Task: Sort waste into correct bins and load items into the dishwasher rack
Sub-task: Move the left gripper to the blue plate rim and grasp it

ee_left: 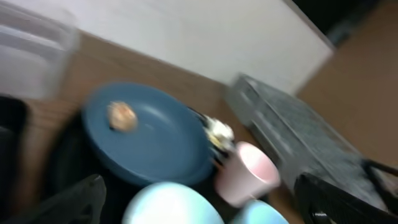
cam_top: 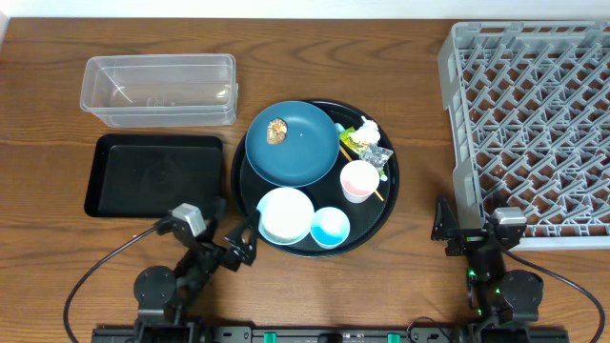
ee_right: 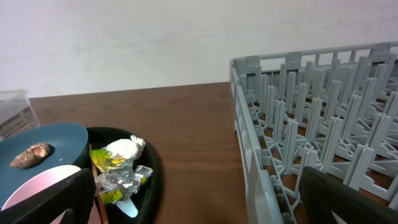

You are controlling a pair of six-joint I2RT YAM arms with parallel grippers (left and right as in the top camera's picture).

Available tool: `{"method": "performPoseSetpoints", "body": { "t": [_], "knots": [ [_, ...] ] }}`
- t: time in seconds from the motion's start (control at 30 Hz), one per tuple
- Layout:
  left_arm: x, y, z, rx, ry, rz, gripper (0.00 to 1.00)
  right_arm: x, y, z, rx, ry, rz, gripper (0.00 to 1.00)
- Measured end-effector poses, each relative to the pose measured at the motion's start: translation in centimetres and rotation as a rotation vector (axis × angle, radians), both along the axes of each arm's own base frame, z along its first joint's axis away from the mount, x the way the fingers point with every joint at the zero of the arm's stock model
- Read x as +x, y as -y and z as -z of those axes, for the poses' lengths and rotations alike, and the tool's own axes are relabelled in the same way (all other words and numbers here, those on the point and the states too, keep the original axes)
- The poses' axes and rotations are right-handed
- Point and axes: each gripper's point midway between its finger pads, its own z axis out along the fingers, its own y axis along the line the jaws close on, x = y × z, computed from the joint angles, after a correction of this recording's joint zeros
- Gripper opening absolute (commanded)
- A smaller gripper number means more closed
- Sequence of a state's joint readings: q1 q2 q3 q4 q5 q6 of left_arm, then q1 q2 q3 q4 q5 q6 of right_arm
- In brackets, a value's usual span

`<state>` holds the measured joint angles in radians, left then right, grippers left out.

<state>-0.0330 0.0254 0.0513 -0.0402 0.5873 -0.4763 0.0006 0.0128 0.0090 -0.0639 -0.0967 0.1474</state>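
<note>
- Right, the dark blue plate lies on the far-left part of the round black tray, with the brownish food lump on top of it.
- At the tray's far-right rim the foil wrappers and tissue wad are heaped together; the pink cup stands upright just nearer.
- The white bowl and light blue bowl sit side by side at the tray's near edge.
- Everything is gathered on that one tray, so I'd judge nothing sorted or loaded yet.
- Just left of the tray lies the black rectangular tray, and the clear tub is farther off; both are ready for waste.
- The dishwasher rack waits to the tray's right, on the desk.
- The left fingers are spread wide at the tray's near-left rim, gripping nothing.
- The right fingers are also spread and bare, at the rack's near-left corner, which looks handy for loading.
</note>
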Motion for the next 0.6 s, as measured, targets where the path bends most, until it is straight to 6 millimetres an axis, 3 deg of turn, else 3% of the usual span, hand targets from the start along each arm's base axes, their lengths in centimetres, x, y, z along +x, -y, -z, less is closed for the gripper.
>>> {"method": "performPoseSetpoints", "body": {
  "t": [0.1, 0.2, 0.37, 0.6],
  "knots": [
    [-1.2, 0.8, -1.5, -0.007, -0.043, 0.056, 0.98, 0.0, 0.0, 0.0, 0.000, 0.000, 0.000, 0.99],
    [-2.9, 1.0, -5.7, 0.023, -0.043, 0.082, 0.98, 0.0, 0.0, 0.0, 0.000, 0.000, 0.000, 0.99],
    [-5.4, -0.1, -10.9, 0.143, -0.155, 0.038, 0.98, 0.0, 0.0, 0.0, 0.000, 0.000, 0.000, 0.99],
    [-7.0, -1.7, -15.6, 0.297, -0.384, 0.007, 0.98, 0.0, 0.0, 0.0, 0.000, 0.000, 0.000, 0.99]
  ]
}}
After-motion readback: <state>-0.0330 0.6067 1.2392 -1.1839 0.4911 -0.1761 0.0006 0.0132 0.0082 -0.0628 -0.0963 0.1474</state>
